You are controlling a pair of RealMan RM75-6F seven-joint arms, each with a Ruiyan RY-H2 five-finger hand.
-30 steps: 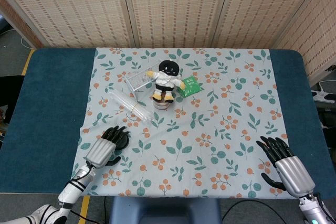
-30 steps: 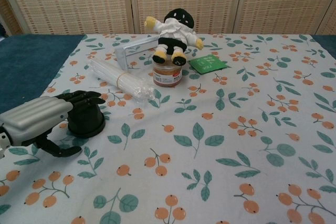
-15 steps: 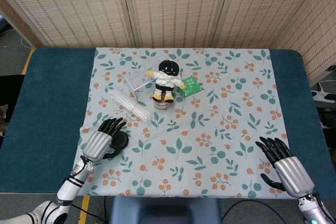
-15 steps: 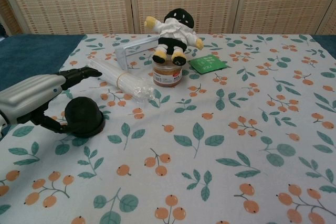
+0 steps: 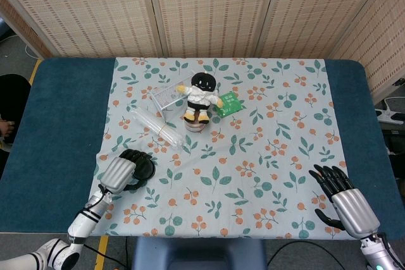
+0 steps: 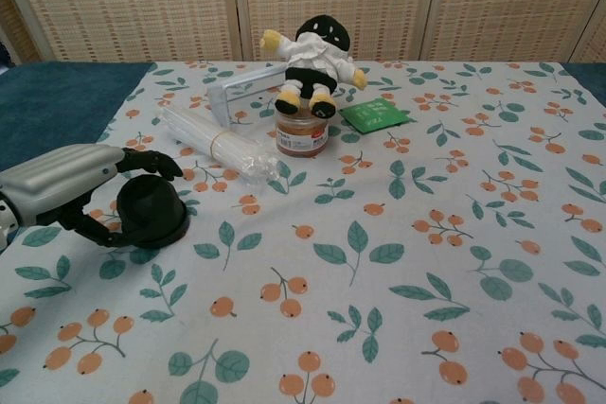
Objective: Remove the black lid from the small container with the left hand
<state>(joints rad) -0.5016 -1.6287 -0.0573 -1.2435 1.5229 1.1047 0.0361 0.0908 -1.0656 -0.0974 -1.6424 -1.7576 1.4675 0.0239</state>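
Note:
The small container with its black lid (image 6: 151,215) stands on the floral cloth at the front left; it is a dark round shape, and I cannot tell lid from body. My left hand (image 6: 66,186) wraps it, fingers curled over the far top and thumb against the near left side. From the head view the left hand (image 5: 120,174) covers most of the black lid (image 5: 144,169). My right hand (image 5: 345,200) lies at the front right corner with its fingers spread and nothing in it; the chest view does not show it.
A plush doll (image 6: 308,54) sits on a brown jar (image 6: 302,136) at the back centre. Beside them lie a clear box (image 6: 241,92), a bundle of clear plastic tubes (image 6: 213,144) and a green packet (image 6: 374,115). The floral cloth (image 5: 253,156) covers the table's middle.
Half a second ago the left hand's fingers were stretched out above the lid; now they have curled down around it. The right hand has not moved.

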